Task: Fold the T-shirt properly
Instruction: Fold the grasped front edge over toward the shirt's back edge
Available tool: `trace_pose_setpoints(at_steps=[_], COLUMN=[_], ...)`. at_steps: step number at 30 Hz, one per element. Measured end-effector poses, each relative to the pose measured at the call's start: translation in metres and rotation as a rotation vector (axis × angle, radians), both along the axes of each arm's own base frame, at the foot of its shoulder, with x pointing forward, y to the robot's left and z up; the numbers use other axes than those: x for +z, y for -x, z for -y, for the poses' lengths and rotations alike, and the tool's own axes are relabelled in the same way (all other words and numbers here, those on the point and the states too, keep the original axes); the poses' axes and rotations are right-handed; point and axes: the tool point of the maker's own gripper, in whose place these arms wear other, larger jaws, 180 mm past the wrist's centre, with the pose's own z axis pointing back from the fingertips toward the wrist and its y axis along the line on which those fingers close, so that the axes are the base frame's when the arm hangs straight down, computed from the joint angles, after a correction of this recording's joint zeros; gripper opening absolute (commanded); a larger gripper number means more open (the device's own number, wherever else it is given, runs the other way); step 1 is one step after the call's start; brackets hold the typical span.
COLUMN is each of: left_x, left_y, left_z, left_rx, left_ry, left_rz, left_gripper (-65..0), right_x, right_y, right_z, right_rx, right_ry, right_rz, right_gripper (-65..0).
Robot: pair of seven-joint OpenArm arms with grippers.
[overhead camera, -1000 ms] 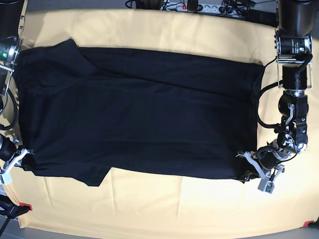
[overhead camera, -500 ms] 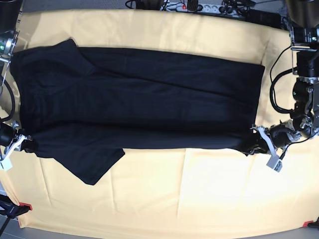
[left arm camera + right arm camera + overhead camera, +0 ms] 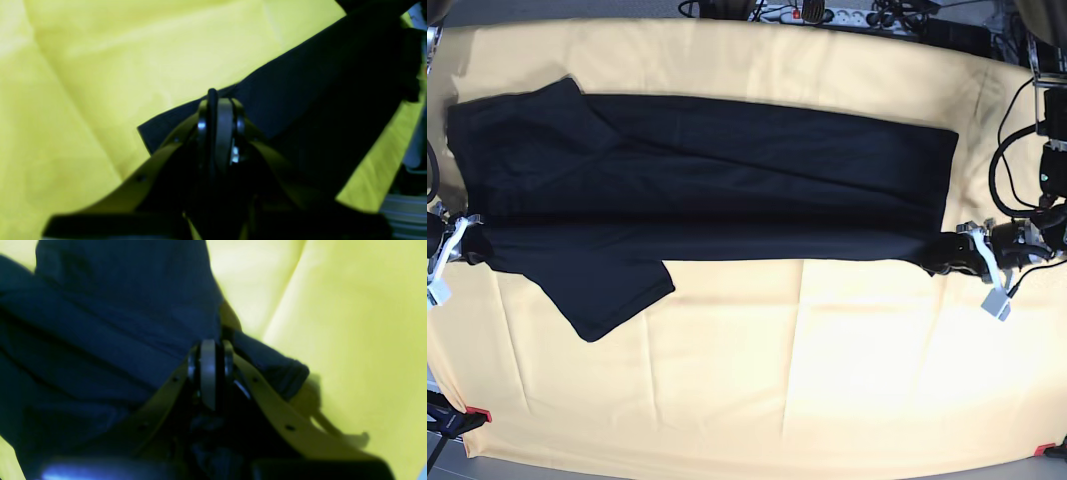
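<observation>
The black T-shirt (image 3: pixel 727 190) lies lengthwise across the yellow table cloth, its near long edge lifted and pulled back into a straight line. One sleeve (image 3: pixel 612 290) hangs out toward the front left. My left gripper (image 3: pixel 945 263) is at the right end of that edge, shut on the T-shirt's hem corner; the left wrist view shows its fingers (image 3: pixel 224 110) pinching the black hem (image 3: pixel 300 100). At the left end, my right gripper (image 3: pixel 469 252) is shut on the cloth near the sleeve. The right wrist view shows its fingers (image 3: pixel 208 356) pinching bunched black fabric (image 3: pixel 116 323).
The yellow table cloth (image 3: pixel 777 380) covers the table, creased in front of the shirt. A power strip and cables (image 3: pixel 827 12) lie beyond the far edge. Red tape marks (image 3: pixel 477 413) sit at the front corners. Arm cables (image 3: pixel 1002 160) loop at the right.
Both grippers have moved toward the back of the table, carrying the shirt's near edge with them. More yellow cloth shows in front, and the sleeve now trails out.
</observation>
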Motion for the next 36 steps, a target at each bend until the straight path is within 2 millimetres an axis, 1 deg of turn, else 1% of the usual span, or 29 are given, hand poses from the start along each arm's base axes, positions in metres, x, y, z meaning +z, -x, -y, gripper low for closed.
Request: trace_pose_setpoints(at_steps=[2,6,8,11,16,19,20,21,22,23,24,25,26,28,30,32,34,36], left_x=[0.005,0.007,0.007,0.003,-0.003,-0.003,-0.003,-0.003,-0.002,-0.003,-0.005,-0.007,-0.007,-0.008,-0.009,-0.009,-0.009,-0.009], left_y=[0.003,0.01,0.014,0.019,0.026,0.026,0.025,0.026,0.026,0.028,0.029,0.03,0.03,0.03,0.032,0.032,0.032,0.032], left_z=[0.003,0.002,0.0,-0.001,-0.001,0.0,0.001,0.003,0.004,0.004,0.003,0.001,0.001,0.001,0.001,0.001,0.001,0.001], left_rx=[-0.011,-0.034,-0.046,-0.062,-0.088,-0.089,-0.089,-0.093,-0.094,-0.099,-0.087,-0.07,-0.063,-0.058,-0.063,-0.062,-0.061,-0.059], left_ry=[0.036,0.048,0.04,0.024,-0.001,0.001,0.007,0.013,0.021,0.021,0.017,0.018,0.02,0.022,0.017,0.017,0.017,0.018], left_rz=[-0.012,-0.043,-0.06,-0.083,-0.119,-0.118,-0.117,-0.119,-0.118,-0.125,-0.153,-0.179,-0.187,-0.193,-0.2,-0.2,-0.2,-0.202], left_gripper=[-65.0,-65.0,-65.0,-65.0,-65.0,-65.0,-59.3,-50.8,-41.9,-33.9,-27.9,-25.5,-25.4,-25.5,-25.5,-25.5,-25.5,-25.5], right_x=[-0.003,-0.013,-0.012,-0.014,-0.032,-0.035,-0.034,-0.033,-0.033,-0.032,-0.032,-0.031,-0.028,-0.019,-0.005,0.011,0.026,0.024], right_y=[0.009,0.026,0.03,0.033,0.053,0.055,0.054,0.053,0.052,0.052,0.052,0.051,0.05,0.046,0.037,0.026,0.012,0.002], right_z=[0.007,-0.001,-0.006,-0.006,-0.005,-0.006,-0.006,-0.007,-0.006,-0.006,-0.006,-0.006,-0.007,-0.014,-0.026,-0.037,-0.044,-0.048], right_rx=[0.001,0.021,0.034,0.035,0.033,0.033,0.032,0.031,0.031,0.031,0.031,0.031,0.033,0.048,0.067,0.084,0.082,0.076], right_ry=[0.023,-0.021,-0.051,-0.05,-0.042,-0.045,-0.047,-0.049,-0.049,-0.049,-0.046,-0.048,-0.061,-0.099,-0.16,-0.224,-0.273,-0.258], right_rz=[-0.04,-0.134,-0.157,-0.17,-0.232,-0.239,-0.234,-0.225,-0.224,-0.222,-0.224,-0.221,-0.216,-0.186,-0.141,-0.08,-0.004,0.022], right_gripper=[-65.0,-65.0,-65.0,-65.0,-65.0,-65.0,-65.0,-62.7,-55.3,-46.3,-37.8,-31.8,-30.3,-30.3,-30.3,-30.3,-30.3,-30.3])
